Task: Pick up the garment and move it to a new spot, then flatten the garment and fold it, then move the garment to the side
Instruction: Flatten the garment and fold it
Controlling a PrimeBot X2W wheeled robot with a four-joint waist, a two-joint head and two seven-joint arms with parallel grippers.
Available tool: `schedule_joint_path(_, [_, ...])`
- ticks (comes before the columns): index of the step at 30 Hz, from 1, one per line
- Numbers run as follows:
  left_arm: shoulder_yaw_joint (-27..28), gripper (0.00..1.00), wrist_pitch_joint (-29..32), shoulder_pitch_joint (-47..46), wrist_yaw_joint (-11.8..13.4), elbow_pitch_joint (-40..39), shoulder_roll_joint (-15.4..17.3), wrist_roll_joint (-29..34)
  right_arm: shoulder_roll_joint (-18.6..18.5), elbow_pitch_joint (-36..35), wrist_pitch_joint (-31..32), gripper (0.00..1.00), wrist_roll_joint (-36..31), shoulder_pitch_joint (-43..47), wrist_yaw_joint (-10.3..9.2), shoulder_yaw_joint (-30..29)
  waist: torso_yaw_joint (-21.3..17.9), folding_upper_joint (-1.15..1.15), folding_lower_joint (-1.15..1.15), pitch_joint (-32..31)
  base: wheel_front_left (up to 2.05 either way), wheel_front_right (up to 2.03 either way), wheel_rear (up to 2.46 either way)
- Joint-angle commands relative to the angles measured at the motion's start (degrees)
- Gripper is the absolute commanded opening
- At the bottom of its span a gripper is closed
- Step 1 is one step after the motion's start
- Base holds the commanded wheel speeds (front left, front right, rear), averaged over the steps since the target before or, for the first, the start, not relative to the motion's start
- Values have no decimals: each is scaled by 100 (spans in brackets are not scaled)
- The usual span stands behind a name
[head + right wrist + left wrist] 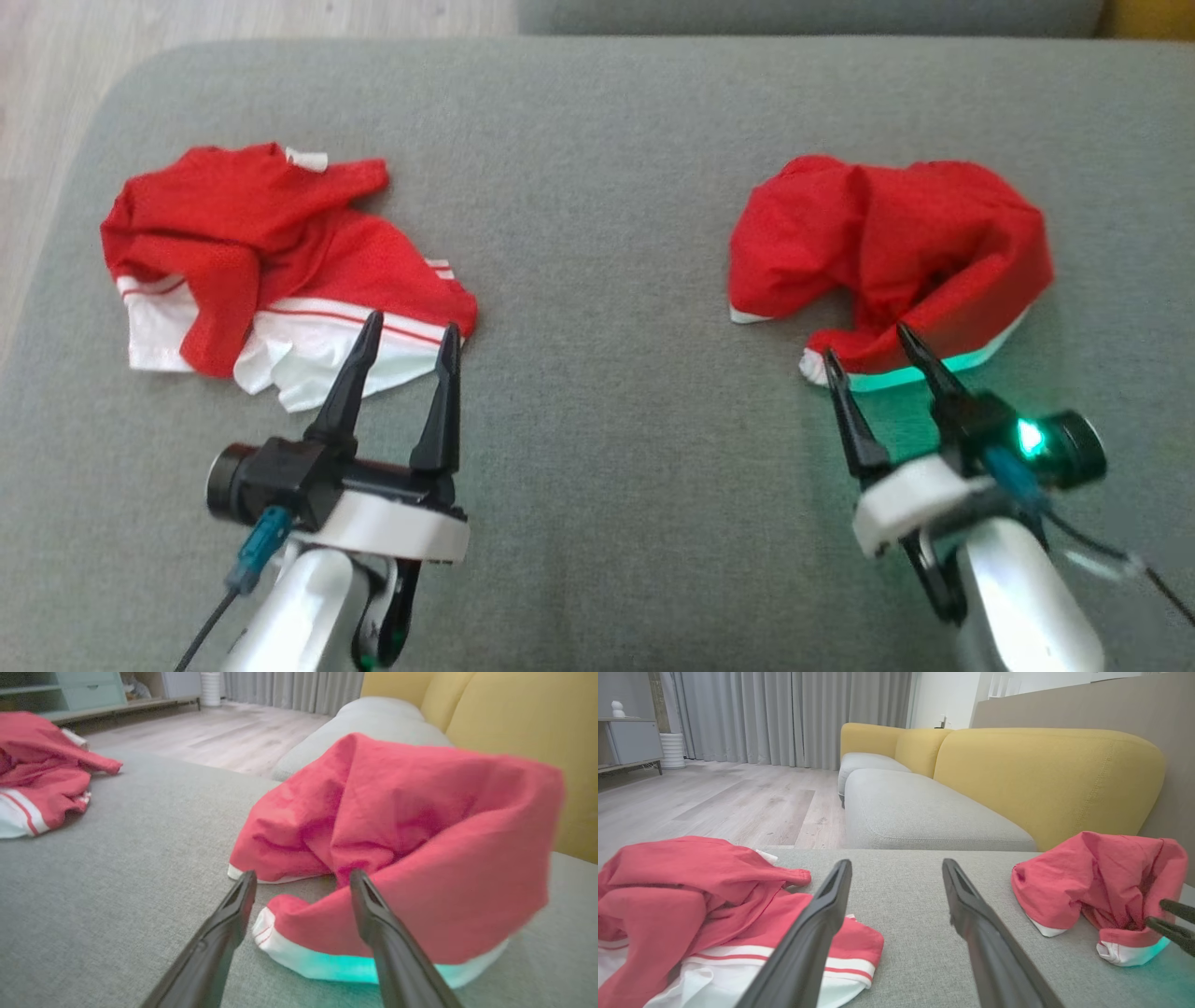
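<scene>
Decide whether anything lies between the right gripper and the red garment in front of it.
Nothing visible does. The right gripper is open, with its fingertips at the white-edged near corner of the right red garment on the grey cushion. The other red garment lies well off to the left, by the left gripper.

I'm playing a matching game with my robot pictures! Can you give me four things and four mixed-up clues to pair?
Things:
1. left gripper
2. right gripper
3. striped garment
4. sofa back

Clues:
A. yellow
B. open, at the green-lit hem of the plain garment
C. crumpled, red with white
D. open, at the striped garment's near edge

Pairs: 1-D, 2-B, 3-C, 4-A
</scene>
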Motion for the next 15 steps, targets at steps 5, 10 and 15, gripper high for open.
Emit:
schedule_joint_path(5, [357, 100, -29, -394, -211, -18, -160, 177, -26, 553, 581, 100, -430, -710, -4, 227, 216, 0, 0, 274, 0, 0, 0])
schedule_joint_path(10, [464, 100, -29, -483, -385, 105, -271, 289, -26, 1119, 1104, 100, -629, -896, -4, 310, 314, 0, 0, 345, 0, 0, 0])
schedule_joint_path(15, [599, 100, -29, -515, -474, 156, -368, 400, -26, 1355, 1288, 100, -618, -898, -4, 225, 342, 0, 0, 334, 0, 0, 0])
